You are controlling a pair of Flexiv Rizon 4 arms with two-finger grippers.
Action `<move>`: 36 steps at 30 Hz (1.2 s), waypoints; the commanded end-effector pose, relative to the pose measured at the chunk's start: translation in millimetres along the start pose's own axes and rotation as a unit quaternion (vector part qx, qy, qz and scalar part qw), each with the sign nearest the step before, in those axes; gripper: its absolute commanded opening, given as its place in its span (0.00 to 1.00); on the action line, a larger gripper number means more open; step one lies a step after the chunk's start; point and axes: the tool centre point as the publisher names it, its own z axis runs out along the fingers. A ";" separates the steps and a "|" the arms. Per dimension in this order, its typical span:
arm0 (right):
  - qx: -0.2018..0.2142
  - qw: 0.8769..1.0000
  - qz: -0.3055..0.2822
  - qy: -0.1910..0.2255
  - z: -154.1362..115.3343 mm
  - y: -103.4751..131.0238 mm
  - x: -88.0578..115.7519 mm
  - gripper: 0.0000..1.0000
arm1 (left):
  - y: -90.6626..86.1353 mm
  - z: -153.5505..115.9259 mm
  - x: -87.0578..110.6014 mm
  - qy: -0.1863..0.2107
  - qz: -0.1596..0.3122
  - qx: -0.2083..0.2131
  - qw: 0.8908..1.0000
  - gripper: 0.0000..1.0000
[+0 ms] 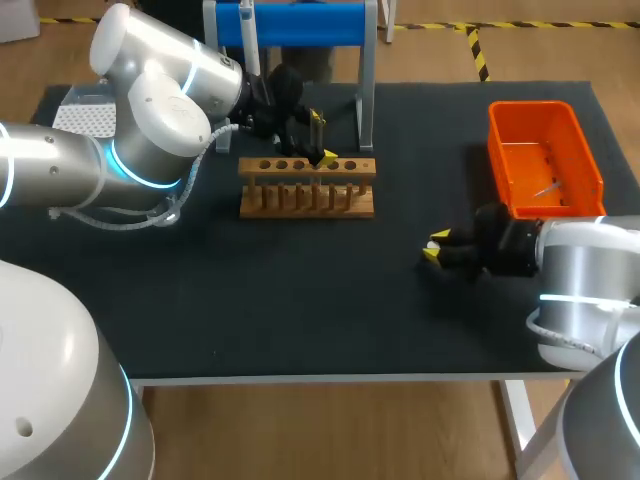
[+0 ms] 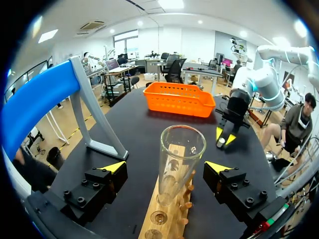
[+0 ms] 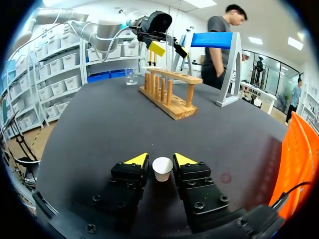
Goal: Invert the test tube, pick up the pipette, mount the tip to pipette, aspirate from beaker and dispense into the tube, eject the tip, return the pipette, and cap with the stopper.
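1. Find the left pincer (image 2: 165, 166) spread wide, one finger on each side of the tube (image 2: 180, 149) and touching neither wall, at twelve o'clock on the table
2. Note the tube standing upright, mouth up, in the wooden rack (image 1: 307, 198), with the blue stand (image 1: 300, 24) just behind at the rack's twelve o'clock
3. Find the right pincer (image 3: 161, 160) closing narrow on the small white stopper (image 3: 162, 168), not yet pressing it from both sides, low over the table at four o'clock and well apart from the rack
4. Judge the tube as already turned mouth up, with all the pipette work done and only the capping yet to do
5. Watch for a finger catching the tube's rim on the way out, through pulling back crookedly; likely result, a tilted or lifted tube
6. Beware of bumping the stand's leg when backing off, given the tight gap there
7. Mind the beaker (image 3: 131, 76) at the rack's nine o'clock, hidden under the left arm from above; a low sweep there risks a spill
8. Expect the stopper to slip if squeezed unevenly, being small and tapered; then a roll across the table, perhaps toward the orange bin (image 1: 545, 125) at two o'clock
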 end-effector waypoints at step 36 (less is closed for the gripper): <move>0.000 0.997 -0.050 0.059 -23.5 76.5 -14.9 0.00 | -0.4 0.2 -1.2 0.002 0.000 -0.001 1.000 1.00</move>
